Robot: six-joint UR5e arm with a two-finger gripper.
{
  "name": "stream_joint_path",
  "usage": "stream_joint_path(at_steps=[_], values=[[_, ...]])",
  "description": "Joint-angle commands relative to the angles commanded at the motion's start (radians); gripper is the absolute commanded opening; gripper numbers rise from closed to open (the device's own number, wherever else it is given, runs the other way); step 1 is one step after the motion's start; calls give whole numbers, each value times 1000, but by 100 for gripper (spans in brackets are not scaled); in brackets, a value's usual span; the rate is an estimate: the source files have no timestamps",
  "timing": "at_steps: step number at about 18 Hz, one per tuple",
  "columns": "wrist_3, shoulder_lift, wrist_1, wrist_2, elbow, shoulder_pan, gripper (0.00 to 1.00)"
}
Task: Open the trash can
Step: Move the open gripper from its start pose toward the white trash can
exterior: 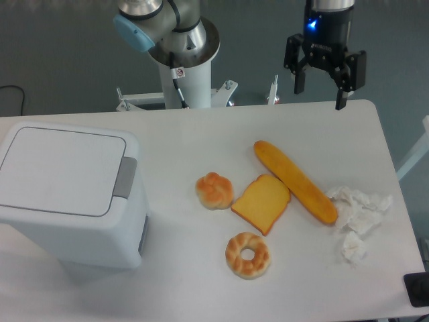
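With fingers [325, 87] wide and far from the bin [70, 194], we risk clipping the baguette [295, 181] or missing the tab [125, 178].

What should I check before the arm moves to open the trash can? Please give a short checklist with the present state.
1. Pincer open and holding nothing: ok.
2. Trash can upright on the table: ok.
3. Lid shut, so the opening is not yet done: ok.
4. Grey push tab uncovered, facing the bread side: ok.
5. Pincer already near the tab: not ok, it hangs over the far right edge.
6. How low a path clears the baguette and bun: cannot tell.
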Motion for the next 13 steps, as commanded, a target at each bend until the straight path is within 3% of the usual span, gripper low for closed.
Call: stream_joint_path(at_steps=[13], values=[[-100,-3,-2,-46,9,-20,100]])
